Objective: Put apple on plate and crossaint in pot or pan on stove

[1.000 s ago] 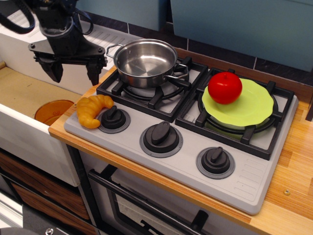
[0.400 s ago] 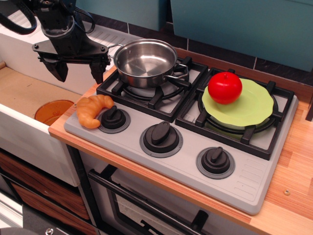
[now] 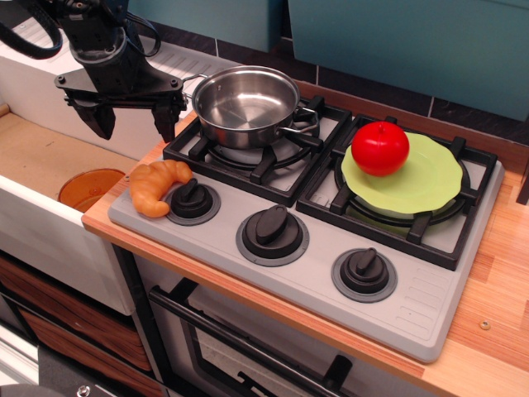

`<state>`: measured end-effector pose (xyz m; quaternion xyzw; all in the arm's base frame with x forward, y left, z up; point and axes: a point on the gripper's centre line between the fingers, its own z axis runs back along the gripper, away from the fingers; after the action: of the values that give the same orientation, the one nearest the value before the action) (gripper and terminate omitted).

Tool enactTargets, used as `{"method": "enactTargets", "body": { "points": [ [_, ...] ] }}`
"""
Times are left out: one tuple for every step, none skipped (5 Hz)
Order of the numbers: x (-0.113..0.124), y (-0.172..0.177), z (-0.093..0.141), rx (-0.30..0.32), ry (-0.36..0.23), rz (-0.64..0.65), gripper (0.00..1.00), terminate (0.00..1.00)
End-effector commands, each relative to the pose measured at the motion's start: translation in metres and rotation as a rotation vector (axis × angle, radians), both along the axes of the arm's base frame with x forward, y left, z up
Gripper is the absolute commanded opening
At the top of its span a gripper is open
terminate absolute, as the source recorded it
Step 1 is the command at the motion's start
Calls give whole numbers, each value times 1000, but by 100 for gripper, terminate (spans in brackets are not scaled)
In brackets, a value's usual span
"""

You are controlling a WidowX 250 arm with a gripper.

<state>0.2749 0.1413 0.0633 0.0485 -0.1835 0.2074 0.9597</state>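
Two black fingers of the gripper point(image 3: 130, 124) hang spread wide apart and empty at the upper left of the frame, above the croissant point(image 3: 155, 187), which lies on the stove point(image 3: 289, 269) beside the leftmost knob point(image 3: 192, 198); the apple point(image 3: 379, 148) sits on the green plate point(image 3: 430, 182) at right, the steel pot point(image 3: 247, 105) left of it

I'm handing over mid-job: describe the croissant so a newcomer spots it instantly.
Start at the grey stove and go to its front-left corner. The croissant lies there, touching the leftmost black knob. It is the only yellow-orange ridged crescent; the orange bowl nearby is round and sits lower, off the stove.
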Motion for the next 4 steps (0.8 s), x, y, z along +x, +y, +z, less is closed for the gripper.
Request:
{"method": "enactTargets", "body": {
  "points": [
    [10, 3, 12, 38, -18, -6, 100, 0],
    [10, 3, 12, 38, -18, -6, 100, 0],
    [10, 3, 12, 38, -18, -6, 100, 0],
    [-7, -7, -1, 60, -83, 11, 100, 0]
  ]
}}
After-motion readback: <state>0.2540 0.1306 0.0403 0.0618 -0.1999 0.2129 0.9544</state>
